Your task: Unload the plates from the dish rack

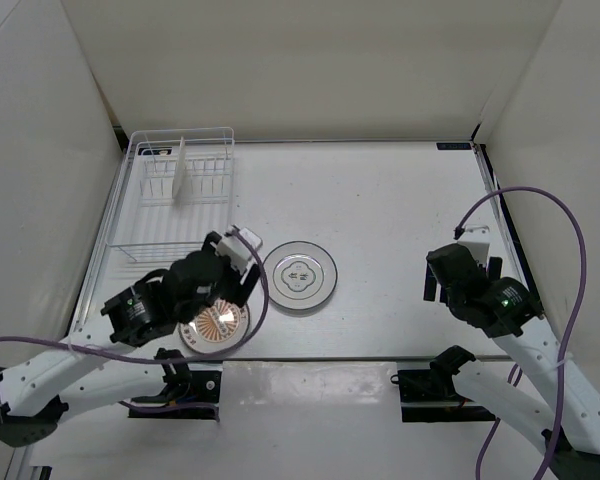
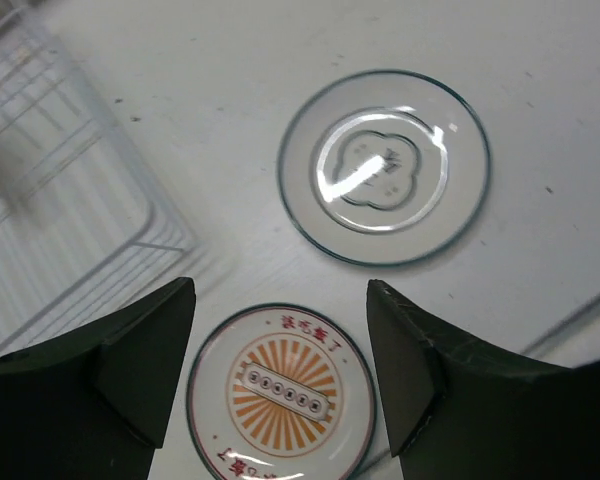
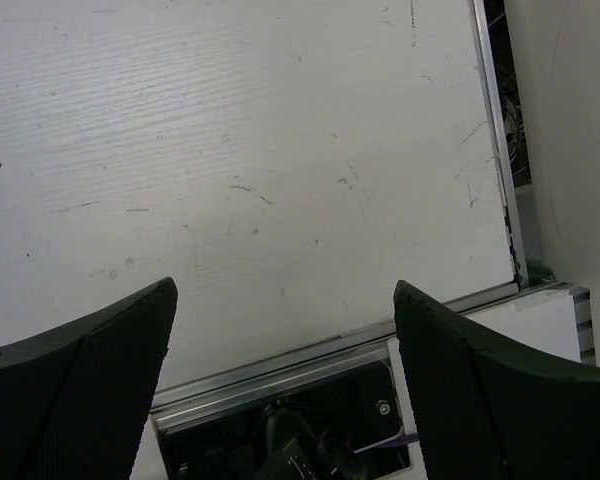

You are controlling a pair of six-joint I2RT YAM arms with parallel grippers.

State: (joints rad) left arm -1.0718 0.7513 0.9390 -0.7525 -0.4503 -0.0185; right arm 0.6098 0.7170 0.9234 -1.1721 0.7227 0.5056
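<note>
The white wire dish rack stands at the back left, and one plate stands edge-on between its tines. A white-grey plate with a dark centre motif lies flat on the table. An orange-centred plate lies flat near the front edge. My left gripper hovers over the orange-centred plate, jaws open and apart from it; the white-grey plate and the rack's corner lie beyond. At the right, over bare table, my right gripper is open and holds nothing.
White walls close in the table on the left, back and right. A metal rail runs along the near edge, with the arm bases just below it. A purple cable loops above the right arm.
</note>
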